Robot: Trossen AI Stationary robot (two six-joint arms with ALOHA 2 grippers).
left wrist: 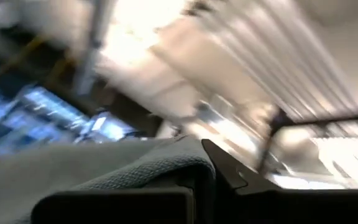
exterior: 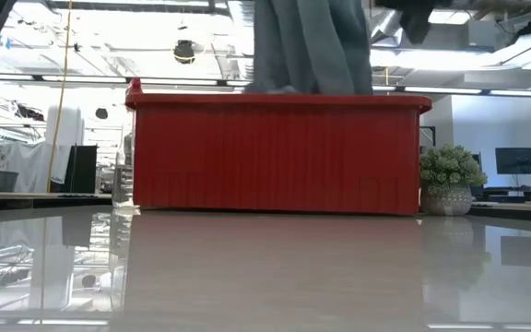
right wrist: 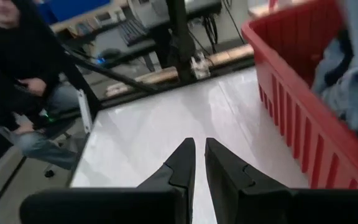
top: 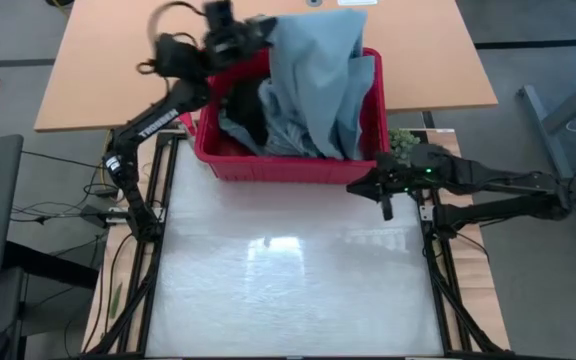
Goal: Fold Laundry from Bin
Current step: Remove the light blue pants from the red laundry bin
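Observation:
The red bin (top: 288, 172) stands at the table's far edge, seen side-on in the low view (exterior: 275, 157). My left gripper (top: 253, 30) is raised above the bin's far left corner, shut on a light blue-grey garment (top: 318, 70) that drapes down into the bin. The same garment rises out of the bin in the low view (exterior: 312, 46). A dark garment (top: 248, 108) and more bluish cloth (top: 288, 135) lie inside the bin. My right gripper (top: 383, 198) hovers at the bin's near right corner, fingers together (right wrist: 199, 146), holding nothing. My left gripper is shut on a bunched upper part of the light blue-grey garment (left wrist: 160, 165), the cloth lying across its fingers (left wrist: 229, 171). I cannot tell if it holds one layer or several. The garment hangs below the raised gripper, its lower end (top: 333, 140) still inside the bin.
A small potted plant (top: 403, 143) stands just right of the bin, also in the low view (exterior: 450, 180). A wooden table (top: 108, 70) lies behind the bin. A person in dark clothes (right wrist: 17, 62) sits beyond the table's left side. The white tabletop (top: 288, 270) spreads in front of the bin.

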